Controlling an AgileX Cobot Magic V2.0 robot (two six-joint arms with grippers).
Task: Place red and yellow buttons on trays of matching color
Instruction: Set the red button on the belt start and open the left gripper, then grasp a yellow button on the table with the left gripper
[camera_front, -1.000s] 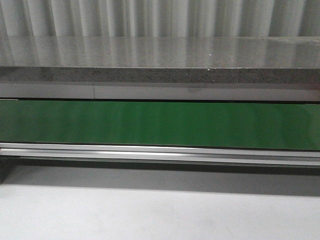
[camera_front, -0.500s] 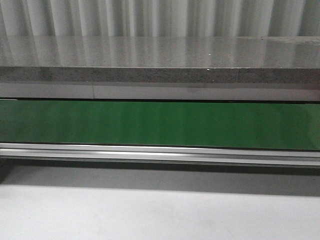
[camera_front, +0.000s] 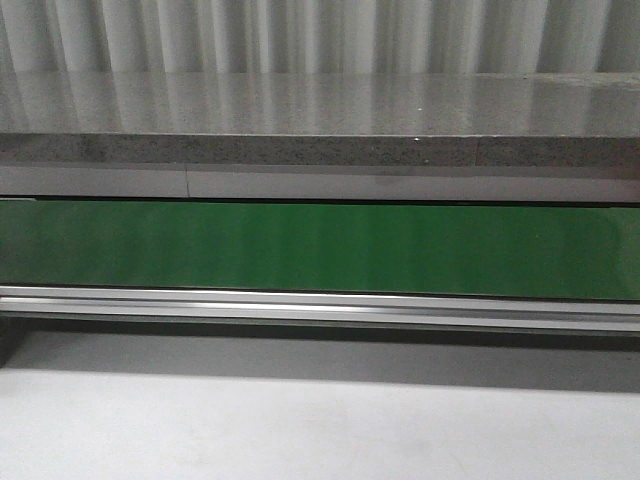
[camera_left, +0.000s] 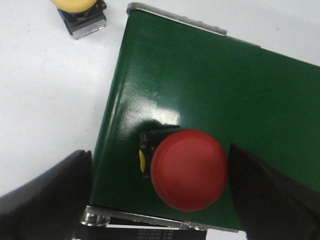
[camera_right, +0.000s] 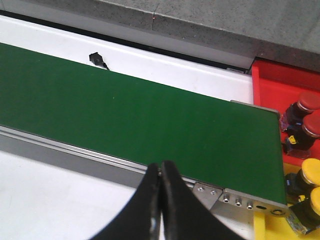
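here the left claw (camera_left: 160, 200) is hanging open over the green belt (camera_left: 225, 90), its fingers (camera_left: 45, 200) straddling a red button (camera_left: 189, 170) sitting near the belt's end (a yellow button (camera_left: 80, 12) is lying on the white desk (camera_left: 45, 100) nearby). the right claw (camera_right: 161, 200) is pinched closed, empty, above the belt's edge, while red buttons (camera_right: 306, 112) are resting in the red tray (camera_right: 272, 82) and yellow ones (camera_right: 310, 182) in the yellow tray (camera_right: 267, 227).

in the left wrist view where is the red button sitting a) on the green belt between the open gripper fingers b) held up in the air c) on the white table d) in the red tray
a: the red button rests on the green belt near its end, with the left gripper open, one finger on either side and neither clearly touching it.
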